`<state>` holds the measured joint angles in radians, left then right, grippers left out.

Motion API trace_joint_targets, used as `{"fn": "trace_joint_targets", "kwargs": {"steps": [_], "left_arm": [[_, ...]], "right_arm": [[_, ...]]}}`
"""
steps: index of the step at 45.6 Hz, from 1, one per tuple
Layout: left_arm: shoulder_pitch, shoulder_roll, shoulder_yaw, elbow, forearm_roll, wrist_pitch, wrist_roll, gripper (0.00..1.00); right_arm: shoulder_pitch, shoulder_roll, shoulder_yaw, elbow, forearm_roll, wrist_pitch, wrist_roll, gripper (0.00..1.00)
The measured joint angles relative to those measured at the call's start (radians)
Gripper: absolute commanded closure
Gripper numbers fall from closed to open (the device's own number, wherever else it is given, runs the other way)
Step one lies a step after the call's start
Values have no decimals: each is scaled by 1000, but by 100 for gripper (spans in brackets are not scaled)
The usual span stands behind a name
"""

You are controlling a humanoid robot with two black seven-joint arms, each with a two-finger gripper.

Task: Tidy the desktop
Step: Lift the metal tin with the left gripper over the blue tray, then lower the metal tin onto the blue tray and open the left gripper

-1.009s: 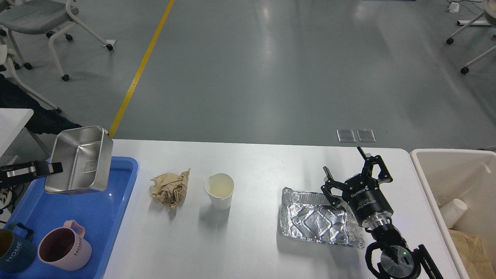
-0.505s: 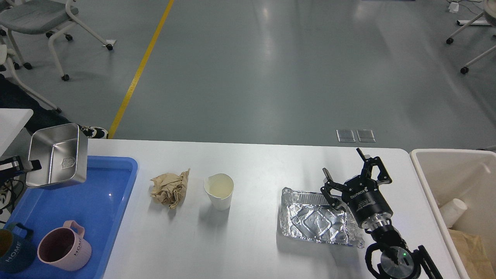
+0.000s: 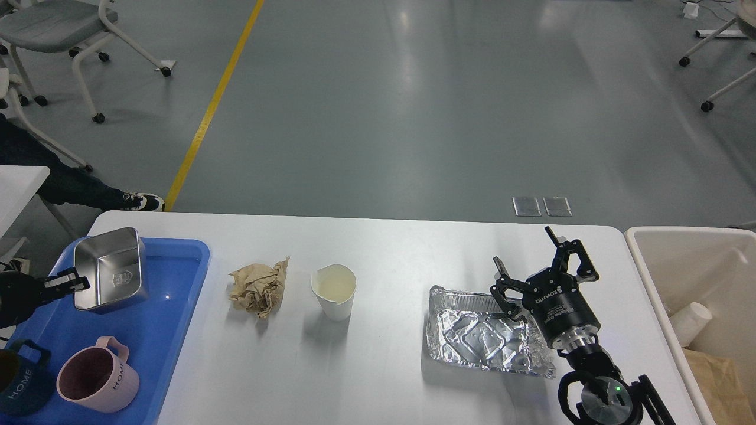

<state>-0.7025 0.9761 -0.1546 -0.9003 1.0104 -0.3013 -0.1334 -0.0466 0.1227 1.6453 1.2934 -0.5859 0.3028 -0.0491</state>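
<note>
Now left claw (image 3: 80, 284) pinches steel box (image 3: 112, 268) rim over blue tray (image 3: 171, 330); right claw (image 3: 531, 260) spread, above foil tray (image 3: 472, 339).

At lower left you lose part of the dark mug (image 3: 18, 383) past the frame's edge. The beige bin (image 3: 649, 277) runs off the right edge.

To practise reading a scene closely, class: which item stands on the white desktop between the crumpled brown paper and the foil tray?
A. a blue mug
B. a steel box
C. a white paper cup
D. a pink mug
C: the white paper cup stands on the desktop, right of the crumpled brown paper and left of the foil tray.
</note>
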Motion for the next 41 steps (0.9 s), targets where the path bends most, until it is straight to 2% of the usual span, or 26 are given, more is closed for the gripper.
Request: {"fn": "trace_joint_targets", "kwargs": {"steps": [18, 22, 24, 25, 30, 32, 41], "left_arm": [[5, -175, -7, 197, -19, 14, 2, 96], [10, -204, -5, 220, -19, 24, 2, 92], [16, -214, -4, 230, -19, 29, 2, 87], [21, -221, -4, 237, -19, 34, 2, 78], [26, -238, -4, 246, -19, 44, 8, 42], [27, -244, -4, 246, -19, 50, 8, 31], [28, -250, -11, 246, -22, 66, -1, 11]], "right_arm": [[-6, -1, 1, 0, 0, 2, 0, 0], [-9, -2, 2, 0, 0, 2, 0, 0], [-11, -2, 2, 0, 0, 2, 0, 0], [-11, -2, 2, 1, 0, 2, 0, 0], [-12, -2, 2, 1, 0, 2, 0, 0], [-13, -2, 2, 1, 0, 2, 0, 0], [-15, -1, 2, 1, 0, 2, 0, 0]]}}
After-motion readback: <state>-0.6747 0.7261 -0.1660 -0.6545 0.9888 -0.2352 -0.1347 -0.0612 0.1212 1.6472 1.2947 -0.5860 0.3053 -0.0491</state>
